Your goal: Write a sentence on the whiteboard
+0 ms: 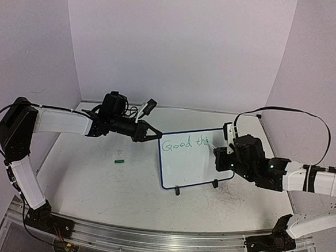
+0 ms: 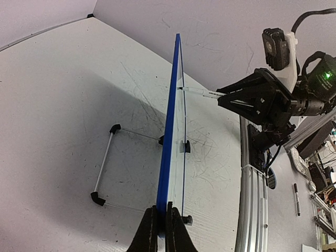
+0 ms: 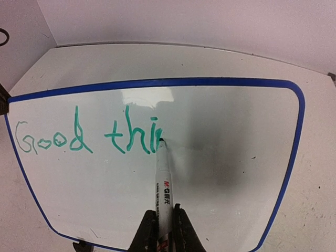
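Observation:
The whiteboard [image 1: 195, 169] stands tilted on its black clip feet [image 1: 177, 190] at mid-table, blue-framed. My left gripper [image 1: 154, 135] is shut on its upper left edge; in the left wrist view the jaws pinch the blue frame [image 2: 170, 131] edge-on, with the gripper [image 2: 161, 211] at the bottom. My right gripper [image 3: 165, 214] is shut on a white marker [image 3: 163, 181] whose tip touches the board [image 3: 226, 157]. The sentence [image 3: 86, 137] reads "Good thi" in green, with the tip at its right end. From above, the right gripper [image 1: 221, 154] is at the board's right side.
A small green cap [image 1: 119, 162] lies on the table left of the board. The board's wire stand [image 2: 105, 160] reaches out behind it. An aluminium rail [image 1: 148, 240] runs along the near edge. A spare marker [image 2: 296, 199] lies off the table.

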